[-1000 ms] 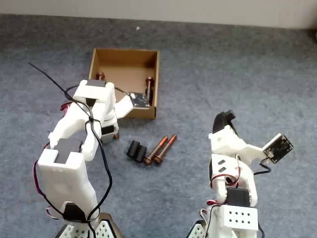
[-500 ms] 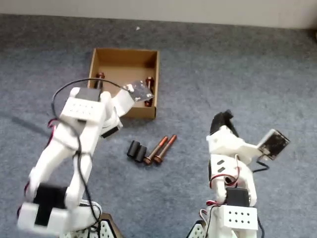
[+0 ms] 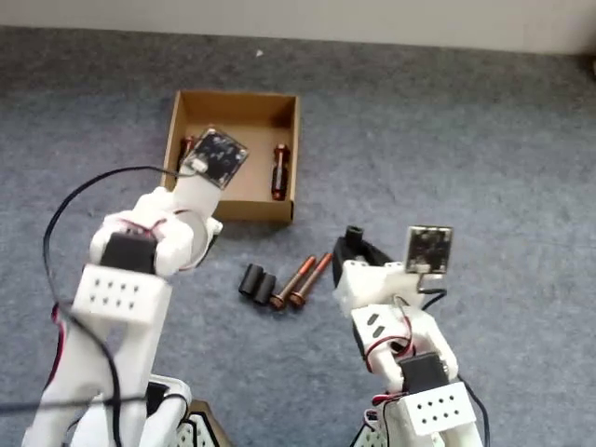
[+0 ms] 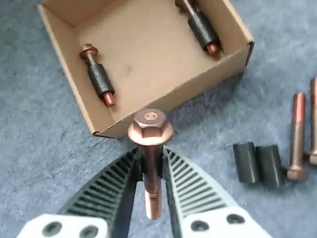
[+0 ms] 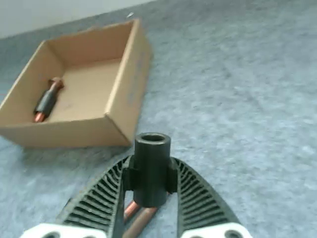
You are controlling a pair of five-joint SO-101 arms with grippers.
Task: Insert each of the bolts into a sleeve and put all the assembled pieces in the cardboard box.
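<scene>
My left gripper (image 4: 150, 166) is clenched on an upright bolt (image 4: 150, 130), with the box (image 4: 148, 54) near ahead of it holding two assembled pieces (image 4: 98, 77), and my right gripper (image 5: 150, 184) grasps an upright sleeve (image 5: 151, 158).

High view: we note the left arm (image 3: 177, 223) covers the cardboard box's (image 3: 240, 104) near-left corner and most of 1 assembled bolt (image 3: 186, 146). Left wrist view: 1 loose bolt (image 4: 313, 119) is cut by the edge. Right wrist view: the sleeve (image 5: 151, 168) hides part of the copper shafts (image 5: 138, 215) behind it.
</scene>
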